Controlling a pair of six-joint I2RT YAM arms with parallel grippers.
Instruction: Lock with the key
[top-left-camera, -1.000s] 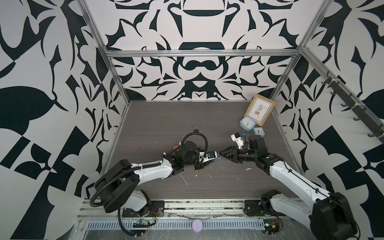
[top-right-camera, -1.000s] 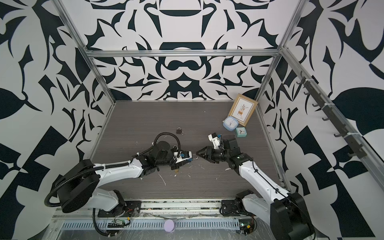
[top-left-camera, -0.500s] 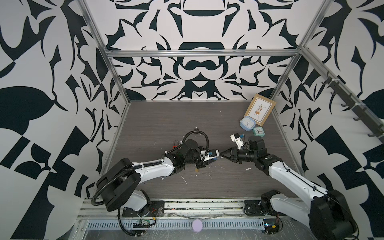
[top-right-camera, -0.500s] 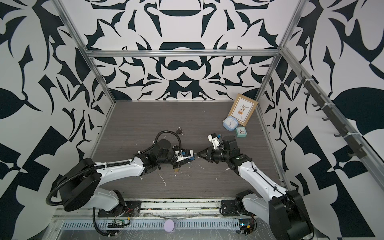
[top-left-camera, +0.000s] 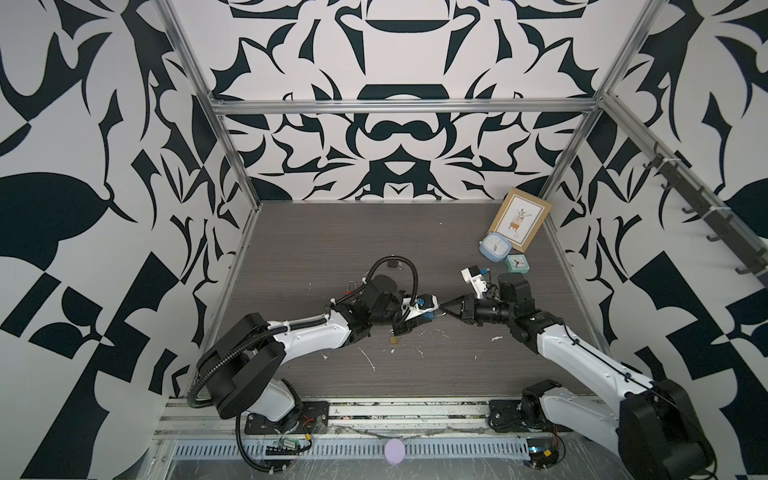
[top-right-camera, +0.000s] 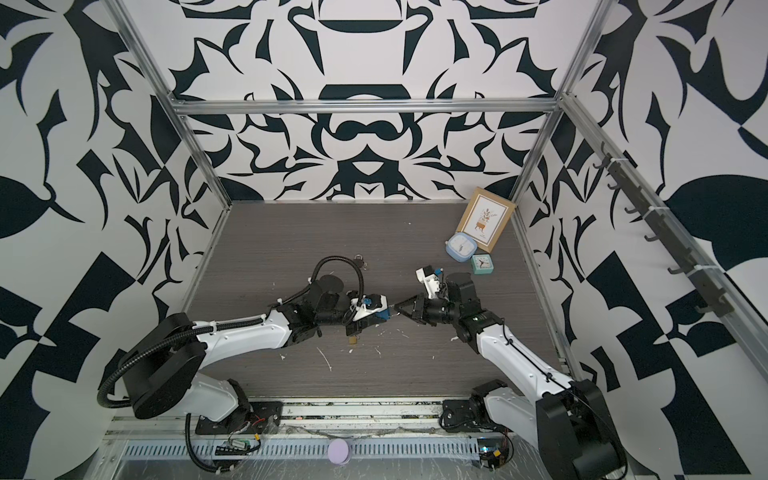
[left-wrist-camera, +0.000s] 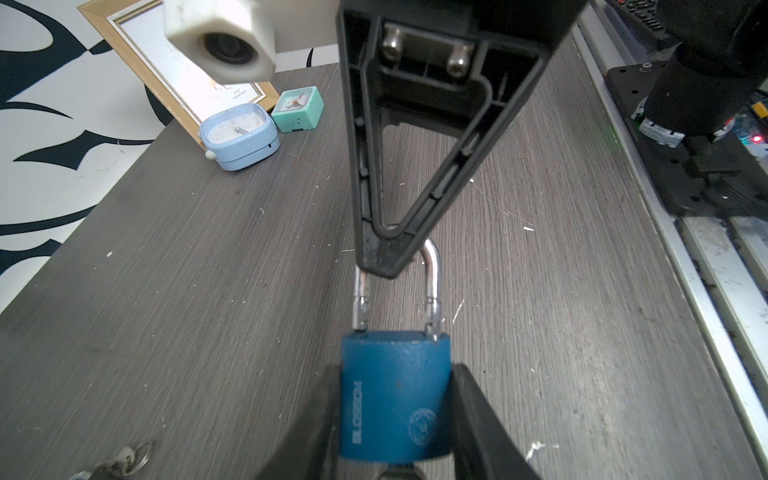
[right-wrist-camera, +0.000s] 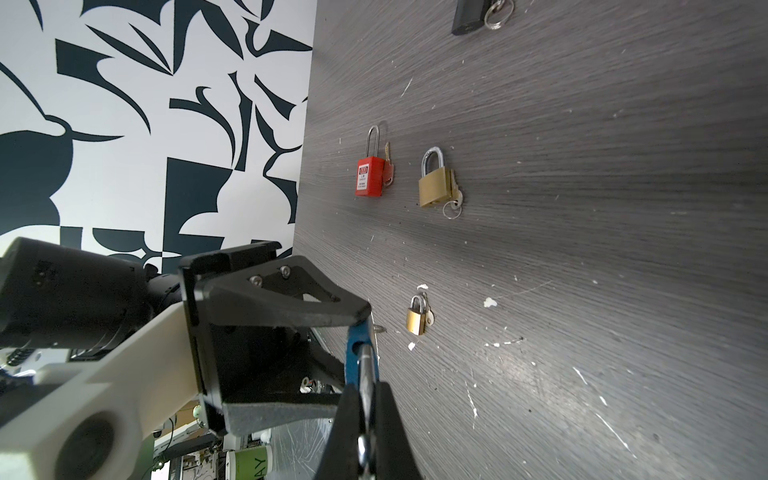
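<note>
Hanging above the table (left-wrist-camera: 166, 291), the blue padlock (left-wrist-camera: 395, 399) is clamped by its body in the left gripper (left-wrist-camera: 395, 370). Its shackle (left-wrist-camera: 432, 282) is pinched at the crown by the closed right gripper (left-wrist-camera: 384, 257), by which the bend is hidden. The keyhole end is cut off at the frame edge, as is a key ring (left-wrist-camera: 133, 455) on the table.

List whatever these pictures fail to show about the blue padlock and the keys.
- Keyhole of the blue padlock: in the left wrist view it lies under the body, hidden by the left gripper and the bottom edge.
- Top of the shackle: covered by the shut right gripper; whether it is latched cannot be told.
- The key ring: blurred, cut off by that view's bottom edge.
- Both top views: padlock too small for detail.
</note>
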